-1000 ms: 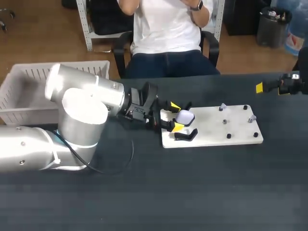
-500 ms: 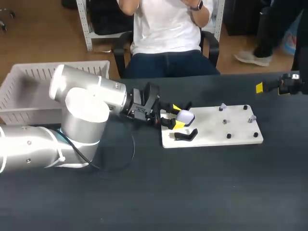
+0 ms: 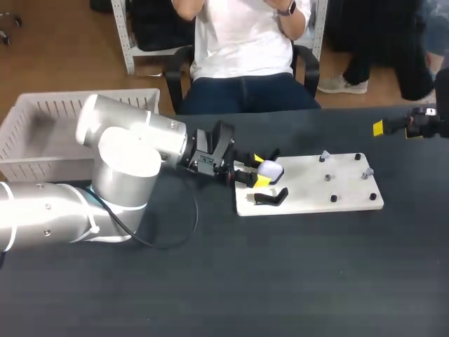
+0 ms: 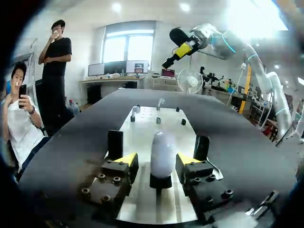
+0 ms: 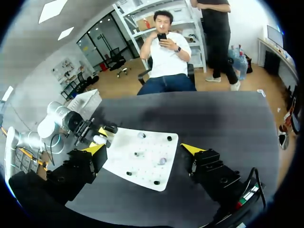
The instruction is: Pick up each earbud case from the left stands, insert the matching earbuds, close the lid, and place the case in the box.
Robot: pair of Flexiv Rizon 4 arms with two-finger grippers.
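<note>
A white earbud case (image 3: 270,170) stands upright on a black stand at the left end of the white board (image 3: 309,200). My left gripper (image 3: 259,170) straddles it from the left. In the left wrist view the case (image 4: 162,151) sits between the yellow fingertips (image 4: 125,159), with a thin gap still showing on one side, so the gripper (image 4: 156,160) is open. A second black stand (image 3: 270,197) nearer me holds nothing. Two small earbuds (image 3: 325,156) rest on pegs at the board's far right. My right gripper (image 5: 142,149) hovers open and empty, high at the table's far right (image 3: 414,125).
A white slatted box (image 3: 42,130) stands at the table's back left, behind my left arm. Several black pegs (image 3: 334,198) dot the board's right half. Dark tabletop (image 3: 280,274) spreads in front of the board.
My left gripper's fingers have drawn in around the case, and the left arm has shifted slightly forward. The case stays on its stand. The right arm has not moved.
</note>
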